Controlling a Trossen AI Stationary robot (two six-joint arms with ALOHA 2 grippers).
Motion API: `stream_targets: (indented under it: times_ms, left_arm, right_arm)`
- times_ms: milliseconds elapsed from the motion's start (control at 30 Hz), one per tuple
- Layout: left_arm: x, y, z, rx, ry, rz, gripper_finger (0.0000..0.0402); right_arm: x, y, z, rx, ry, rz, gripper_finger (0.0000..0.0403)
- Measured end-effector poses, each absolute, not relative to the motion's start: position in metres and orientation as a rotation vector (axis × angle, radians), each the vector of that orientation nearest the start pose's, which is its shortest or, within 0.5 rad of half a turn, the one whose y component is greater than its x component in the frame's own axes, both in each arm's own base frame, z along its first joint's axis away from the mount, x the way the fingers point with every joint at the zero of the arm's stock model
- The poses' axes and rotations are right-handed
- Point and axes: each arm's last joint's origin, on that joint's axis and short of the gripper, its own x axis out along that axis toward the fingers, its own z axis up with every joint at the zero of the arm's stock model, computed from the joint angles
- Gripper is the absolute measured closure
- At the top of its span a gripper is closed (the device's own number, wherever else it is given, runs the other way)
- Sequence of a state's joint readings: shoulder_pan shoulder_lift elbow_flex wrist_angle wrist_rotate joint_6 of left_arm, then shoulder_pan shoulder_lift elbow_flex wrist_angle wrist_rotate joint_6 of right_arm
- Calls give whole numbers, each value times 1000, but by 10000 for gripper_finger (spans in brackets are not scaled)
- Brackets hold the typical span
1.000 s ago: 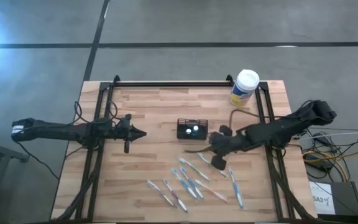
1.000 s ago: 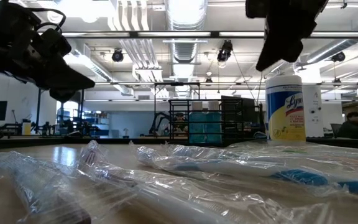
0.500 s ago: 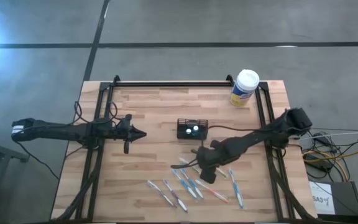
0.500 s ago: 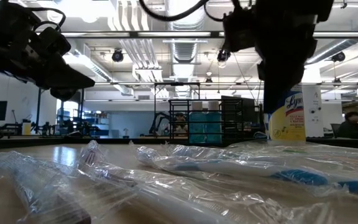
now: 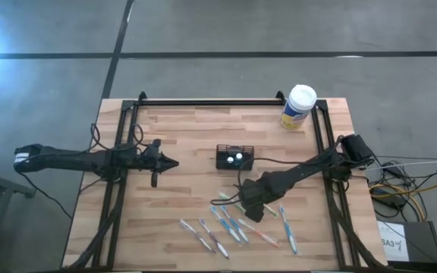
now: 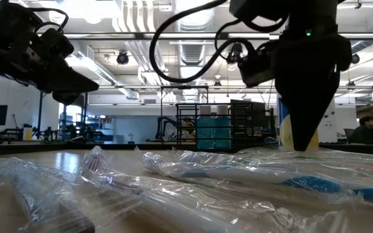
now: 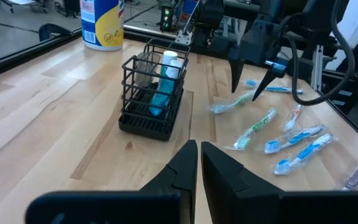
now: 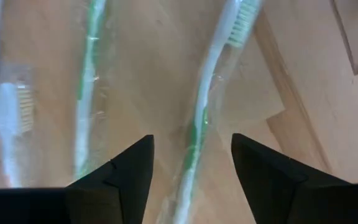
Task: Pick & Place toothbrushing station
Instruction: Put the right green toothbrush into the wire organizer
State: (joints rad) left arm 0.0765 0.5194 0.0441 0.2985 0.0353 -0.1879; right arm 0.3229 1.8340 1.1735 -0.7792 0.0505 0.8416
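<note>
Green-handled wrapped toothbrush (image 8: pixel 199 134) lay between my right gripper's (image 8: pixel 191 165) spread fingers, ready for grasping, just beside the toothbrushing station (image 5: pixel 234 158). My left gripper (image 7: pixel 199 163), clenched empty, waited well apart from it.

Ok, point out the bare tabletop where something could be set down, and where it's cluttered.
Bare wood lies along the back edge, between the black caddy and the yellow canister, and at the front-left corner. The front-centre is crowded: wrapped toothbrushes lie scattered there, and the right end effector hangs open over them. The left end effector, shut, is left of the caddy.
</note>
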Motion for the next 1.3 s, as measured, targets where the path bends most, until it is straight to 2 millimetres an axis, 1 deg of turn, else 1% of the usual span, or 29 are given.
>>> stream_targets:
  times_ms: [100, 300, 433, 500, 600, 700, 833, 900, 933, 1133, 1233, 1300]
  left_arm:
    - [131, 9, 159, -202, 172, 58, 376]
    - [131, 9, 159, -203, 171, 59, 376]
    - [131, 9, 159, -203, 171, 60, 376]
    - [131, 9, 159, -203, 171, 59, 376]
    - [131, 9, 159, -203, 167, 60, 376]
    - [131, 9, 160, -204, 164, 60, 376]
    - [131, 9, 160, -214, 163, 60, 376]
    - [131, 9, 160, -215, 162, 61, 376]
    - [131, 9, 160, -215, 162, 61, 376]
    - [131, 9, 161, -212, 152, 60, 376]
    - [131, 9, 161, -211, 149, 59, 376]
    - [131, 9, 161, -211, 147, 59, 376]
  right_arm:
    - [312, 102, 158, 396, 1390, -392, 192]
    - [312, 102, 161, 365, 1387, -361, 192]
    - [315, 105, 172, 328, 1356, -304, 194]
    - [315, 109, 180, 298, 1326, -280, 204]
    - [314, 113, 190, 288, 1291, -255, 238]
    - [313, 113, 199, 288, 1260, -255, 289]
    - [311, 112, 203, 273, 1252, -245, 358]
    - [311, 112, 204, 263, 1255, -237, 383]
    - [310, 112, 204, 252, 1261, -232, 388]
    - [310, 112, 202, 225, 1273, -218, 382]
    - [310, 112, 202, 221, 1273, -215, 362]
    - [310, 112, 202, 219, 1274, -212, 340]
